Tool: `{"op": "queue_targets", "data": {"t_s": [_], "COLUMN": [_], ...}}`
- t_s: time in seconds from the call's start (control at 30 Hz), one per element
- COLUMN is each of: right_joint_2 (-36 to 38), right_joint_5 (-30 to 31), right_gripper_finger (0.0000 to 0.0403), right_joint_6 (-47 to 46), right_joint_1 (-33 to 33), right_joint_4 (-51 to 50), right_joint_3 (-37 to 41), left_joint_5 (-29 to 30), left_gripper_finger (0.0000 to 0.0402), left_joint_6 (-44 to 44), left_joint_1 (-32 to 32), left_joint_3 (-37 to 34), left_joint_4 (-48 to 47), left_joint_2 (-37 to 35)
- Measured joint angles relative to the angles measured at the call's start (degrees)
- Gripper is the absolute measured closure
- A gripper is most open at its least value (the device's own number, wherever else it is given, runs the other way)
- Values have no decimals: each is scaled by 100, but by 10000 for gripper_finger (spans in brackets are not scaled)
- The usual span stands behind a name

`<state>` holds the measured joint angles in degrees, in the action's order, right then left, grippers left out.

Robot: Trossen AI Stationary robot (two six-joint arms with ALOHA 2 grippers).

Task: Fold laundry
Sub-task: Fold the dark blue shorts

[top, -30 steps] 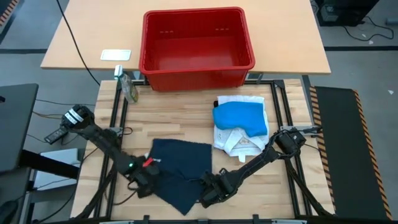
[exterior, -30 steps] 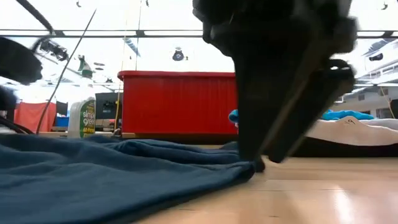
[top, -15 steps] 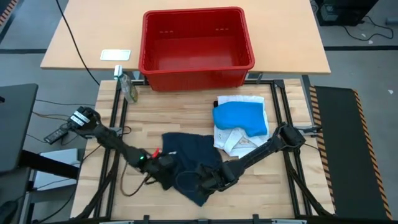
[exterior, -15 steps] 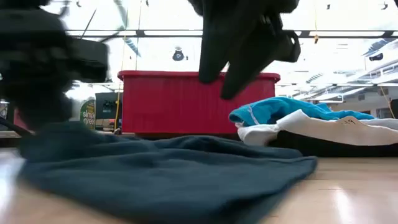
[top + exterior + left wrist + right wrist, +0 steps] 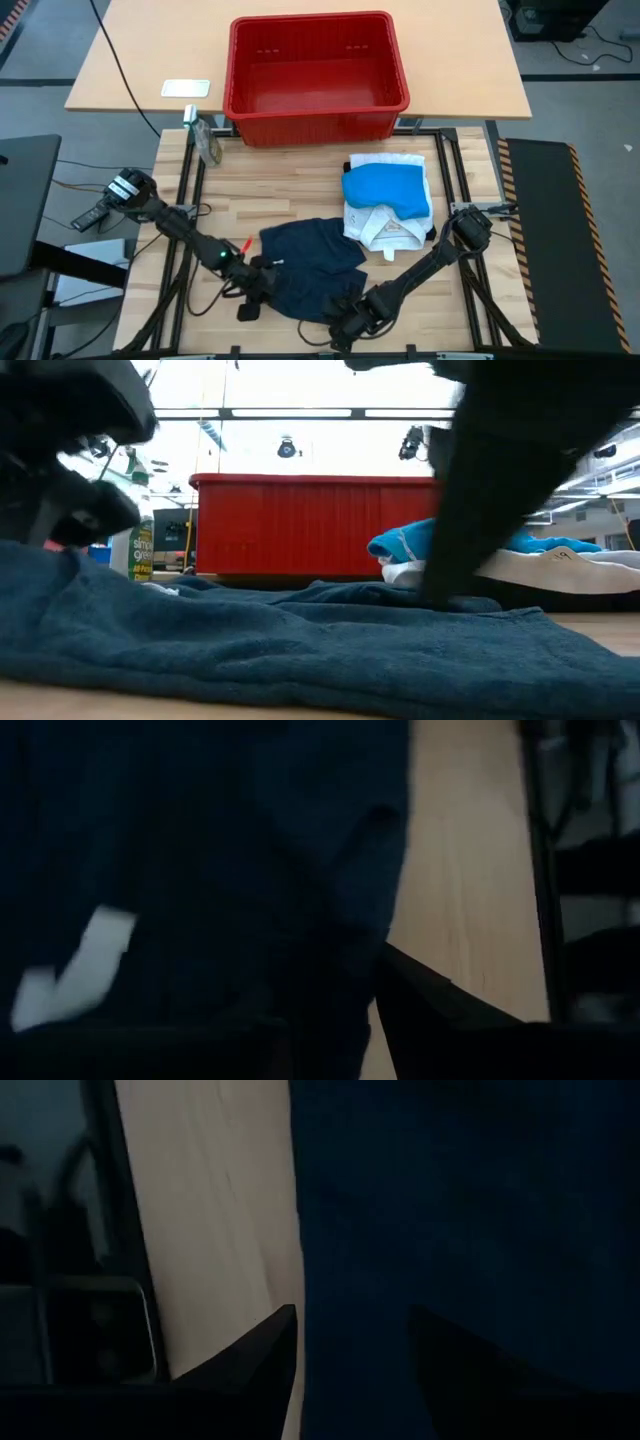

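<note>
A dark blue garment (image 5: 312, 268) lies rumpled on the wooden table's near middle; in the low view (image 5: 300, 650) it fills the foreground. My left gripper (image 5: 252, 300) is shut on its left near part. My right gripper (image 5: 345, 325) stands open at the garment's near right edge, one finger (image 5: 260, 1360) over bare wood and the other (image 5: 470, 1370) over the cloth. A bright blue piece (image 5: 385, 190) rests on a folded white garment (image 5: 385, 228) at the right. My left gripper holds the dark garment by its left near part (image 5: 330, 950); the cloth runs down between the two fingers. The fingers slant down from the table's left. That part is raised (image 5: 40, 560) and the rest lies on the table. How many layers it has, I cannot tell. My right gripper points down at the garment's near right edge (image 5: 305, 1280). Whether its fingertips touch the cloth, I cannot tell.
A red plastic basket (image 5: 318, 75) stands on the far table behind the work table. A spray bottle (image 5: 207, 140) stands at the far left. Bare wood shows between the dark garment and the basket.
My left gripper has carried its part of the dark garment toward the table's right, its wrist tipping and rolling. The garment has slid right and gathered into a shorter shape. My right gripper has lifted off the cloth's edge, then come down again closer to the near edge.
</note>
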<state>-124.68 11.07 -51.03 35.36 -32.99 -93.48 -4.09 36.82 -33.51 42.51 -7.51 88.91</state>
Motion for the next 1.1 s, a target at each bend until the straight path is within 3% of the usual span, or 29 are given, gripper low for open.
{"op": "queue_targets", "data": {"t_s": [0.3,0.5,0.7,0.93,1.1], "right_joint_2": [20,20,17,20,20], "right_joint_5": [-349,-302,-326,-361,-767], "right_gripper_finger": [220,223,236,293,371], "right_joint_6": [-165,-179,-340,-430,-454], "right_joint_1": [390,573,533,523,513], "right_joint_4": [-77,-337,-279,-262,-238], "right_joint_3": [-231,-49,340,422,422], "left_joint_5": [1239,2112,2154,2161,2337], "left_gripper_finger": [288,229,184,200,261], "left_joint_6": [-1190,-1391,-1403,-1410,-1416], "left_joint_1": [-872,-1375,-1549,-1660,-1670], "left_joint_3": [225,289,289,309,333], "left_joint_4": [32,-40,-72,-45,31], "left_joint_2": [-59,-64,140,913,1191]}}
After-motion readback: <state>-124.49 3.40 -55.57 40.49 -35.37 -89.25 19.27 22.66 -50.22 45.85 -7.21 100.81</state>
